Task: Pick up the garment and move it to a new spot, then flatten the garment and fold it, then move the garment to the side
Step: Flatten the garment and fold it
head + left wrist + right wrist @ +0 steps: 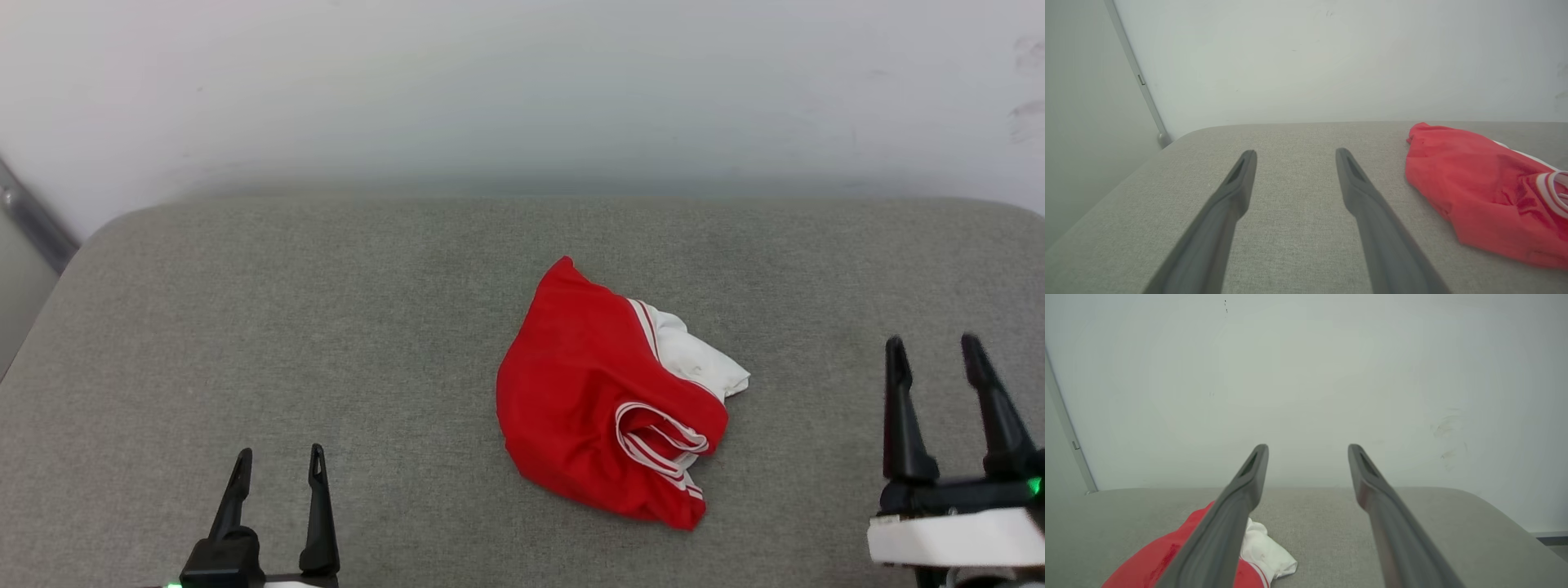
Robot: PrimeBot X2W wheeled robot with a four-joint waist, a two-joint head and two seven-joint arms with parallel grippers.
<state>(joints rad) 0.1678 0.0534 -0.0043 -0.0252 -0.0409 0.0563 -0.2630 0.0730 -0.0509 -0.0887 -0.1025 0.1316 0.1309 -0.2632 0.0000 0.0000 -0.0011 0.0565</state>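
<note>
The garment (596, 400) lies crumpled in a heap a little right of the middle of the grey padded surface (326, 327). It is bright red with a white sleeve and red-white striped trim poking out at its right side. My left gripper (277, 465) stands open at the lower left, well clear of the cloth. My right gripper (935, 353) stands open at the lower right, apart from it. In the left wrist view the garment (1474, 188) lies to the right of the open gripper (1295, 157). In the right wrist view the garment (1265, 551) lies low and left of the open gripper (1307, 451).
A pale wall (522, 90) rises behind the padded surface. A grey strip (33, 216) runs down the wall at the far left. The surface has rounded corners at back left and back right, and bare fabric lies all around the garment.
</note>
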